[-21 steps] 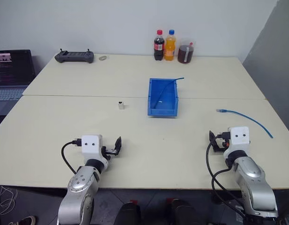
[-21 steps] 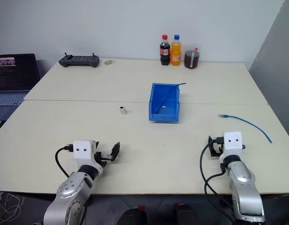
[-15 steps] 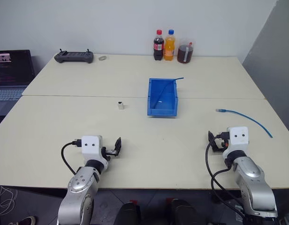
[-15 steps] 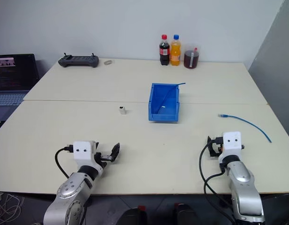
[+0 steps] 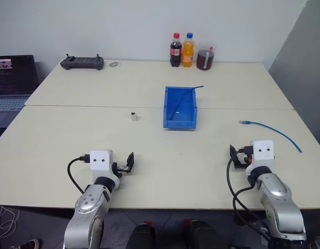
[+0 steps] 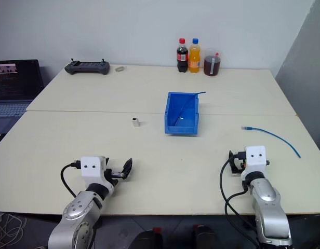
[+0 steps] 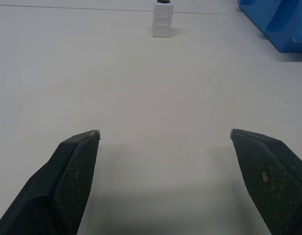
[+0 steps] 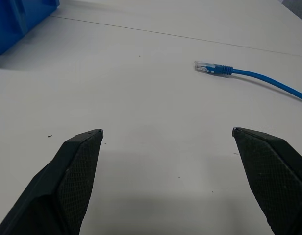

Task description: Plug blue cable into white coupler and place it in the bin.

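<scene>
Both arms reach forward low over the near edge, well apart from each other, one at the near left and one at the near right. The left gripper [image 7: 164,134] points ahead and slightly down, its two black fingers [image 7: 75,166] spread wide with nothing between them. The right gripper [image 8: 166,133] is posed the same way, its fingers [image 8: 77,164] equally far apart and empty. Each wrist carries a white boxy camera housing, with a black cable looping back along the silver forearm.
</scene>
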Tool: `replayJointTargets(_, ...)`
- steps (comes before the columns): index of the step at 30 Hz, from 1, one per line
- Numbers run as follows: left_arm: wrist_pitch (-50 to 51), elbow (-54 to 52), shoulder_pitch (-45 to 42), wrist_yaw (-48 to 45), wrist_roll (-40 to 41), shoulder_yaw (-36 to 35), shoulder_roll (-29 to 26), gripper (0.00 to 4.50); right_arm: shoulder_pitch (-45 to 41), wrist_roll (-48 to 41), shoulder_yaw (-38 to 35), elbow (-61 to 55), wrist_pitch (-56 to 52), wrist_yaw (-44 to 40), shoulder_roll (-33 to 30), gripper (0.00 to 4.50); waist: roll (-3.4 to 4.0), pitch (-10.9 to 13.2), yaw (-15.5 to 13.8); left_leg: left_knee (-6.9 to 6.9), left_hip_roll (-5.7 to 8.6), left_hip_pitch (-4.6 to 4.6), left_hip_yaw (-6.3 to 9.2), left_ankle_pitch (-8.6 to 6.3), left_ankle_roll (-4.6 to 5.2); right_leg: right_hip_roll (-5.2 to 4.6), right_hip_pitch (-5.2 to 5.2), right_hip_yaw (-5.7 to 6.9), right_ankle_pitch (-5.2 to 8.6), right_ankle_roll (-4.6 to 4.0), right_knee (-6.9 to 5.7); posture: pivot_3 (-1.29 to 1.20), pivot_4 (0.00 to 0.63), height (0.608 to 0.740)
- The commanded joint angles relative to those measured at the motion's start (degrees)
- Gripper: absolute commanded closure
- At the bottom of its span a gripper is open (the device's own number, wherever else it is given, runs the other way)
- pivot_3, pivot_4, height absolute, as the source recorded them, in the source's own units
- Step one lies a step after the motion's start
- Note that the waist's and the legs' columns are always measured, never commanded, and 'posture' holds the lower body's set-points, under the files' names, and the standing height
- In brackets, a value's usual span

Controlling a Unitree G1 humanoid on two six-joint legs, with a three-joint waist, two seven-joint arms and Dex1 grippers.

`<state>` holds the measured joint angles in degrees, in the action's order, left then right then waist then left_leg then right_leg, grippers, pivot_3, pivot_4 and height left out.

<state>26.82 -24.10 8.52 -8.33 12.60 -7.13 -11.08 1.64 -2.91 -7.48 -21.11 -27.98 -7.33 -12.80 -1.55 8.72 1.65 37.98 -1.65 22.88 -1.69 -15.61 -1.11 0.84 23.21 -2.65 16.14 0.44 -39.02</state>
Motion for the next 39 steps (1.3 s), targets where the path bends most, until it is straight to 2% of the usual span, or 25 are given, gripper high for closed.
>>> replayJointTargets(1, -0.67, -1.95, -0.31, -0.35, 0.16, -0.18, -0.22, 0.00, -0.66, 0.28, -0.12, -1.85, 0.60, 0.61, -0.03, 0.01, 0.00, 0.00, 0.00, 0.00, 0.00, 0.00, 0.00, 0.00, 0.00, 0.00, 0.00, 0.00, 0.00, 0.00, 0.00, 0.00, 0.150, 0.740)
replayJointTargets(5, -0.73, -1.34, -0.96, -1.59, -0.67, 1.03, -1.47, 0.00, -1.04, 0.30, -0.62, -1.29, 0.94, 0.72, -0.30, 0.01, 0.00, 0.00, 0.00, 0.00, 0.00, 0.00, 0.00, 0.00, 0.00, 0.00, 0.00, 0.00, 0.00, 0.00, 0.00, 0.00, 0.150, 0.740)
replayJointTargets(9, -1.18, -2.47, -3.16, -8.76, -1.63, 7.40, -6.43, 0.00, -1.91, 0.06, -1.94, -0.60, 1.05, 0.35, -1.43, 0.01, 0.01, 0.00, 0.00, 0.00, 0.00, 0.00, 0.00, 0.00, 0.00, 0.00, 0.00, 0.01, 0.00, 0.00, 0.00, 0.00, 0.150, 0.740)
replayJointTargets(14, -0.65, -0.69, -17.50, -23.22, 1.54, 15.82, -11.45, 0.00, -3.76, -1.64, -7.26, 3.85, 1.92, -2.75, -7.17, 0.01, -0.01, 0.04, -0.70, 0.05, 0.10, 0.03, 0.00, 0.01, 0.01, -0.01, -0.02, 0.04, 0.00, 0.00, 0.00, 0.00, 0.150, 0.740)
replayJointTargets(18, -0.94, 4.86, -28.48, -32.63, 2.20, 22.28, -12.26, 0.00, -6.62, -4.81, -11.16, 11.26, 2.32, -7.07, -12.35, 0.01, 0.02, 0.02, -0.65, 0.08, 0.15, 0.01, -0.06, 0.01, 0.02, 0.09, -0.06, -0.01, -0.02, -0.01, 0.02, 0.00, 0.150, 0.740)
replayJointTargets(24, -9.59, 19.09, -39.82, -44.46, 0.23, 29.67, -9.20, 0.00, -15.46, -7.58, -16.07, 30.62, 5.75, -13.39, -21.90, 0.01, 0.19, 0.10, 0.27, -0.02, 0.10, -0.01, -0.13, 0.02, 0.02, 0.11, 0.01, -0.12, -0.15, -0.25, 0.01, 0.00, 0.150, 0.740)
replayJointTargets(31, -17.67, 34.72, -48.78, -48.60, -2.14, 31.75, -1.04, 0.00, -26.63, -7.28, -13.39, 55.77, 13.46, -24.62, -31.37, 0.01, 0.33, 0.17, 0.16, 0.00, 0.21, 0.00, -0.15, 0.05, 0.09, 0.20, -0.04, -0.15, -0.16, -0.24, 0.04, 0.00, 0.150, 0.740)
replayJointTargets(35, -19.00, 37.29, -49.65, -50.24, -2.72, 32.49, 1.67, 0.00, -32.71, -6.84, -11.06, 68.38, 13.44, -30.65, -34.42, 0.01, 0.38, 0.19, 0.16, -0.02, 0.20, 0.02, -0.18, 0.05, 0.08, 0.14, -0.02, -0.21, -0.15, -0.23, 0.05, 0.00, 0.150, 0.740)
replayJointTargets(39, -17.27, 35.76, -49.04, -52.04, -1.92, 32.18, 1.86, 0.00, -37.73, -6.07, -8.84, 79.41, 10.70, -37.13, -36.90, 0.01, 0.46, 0.20, 0.17, 0.00, 0.20, -0.01, -0.20, 0.05, 0.08, 0.11, -0.02, -0.25, -0.15, -0.23, 0.02, 0.00, 0.150, 0.740)
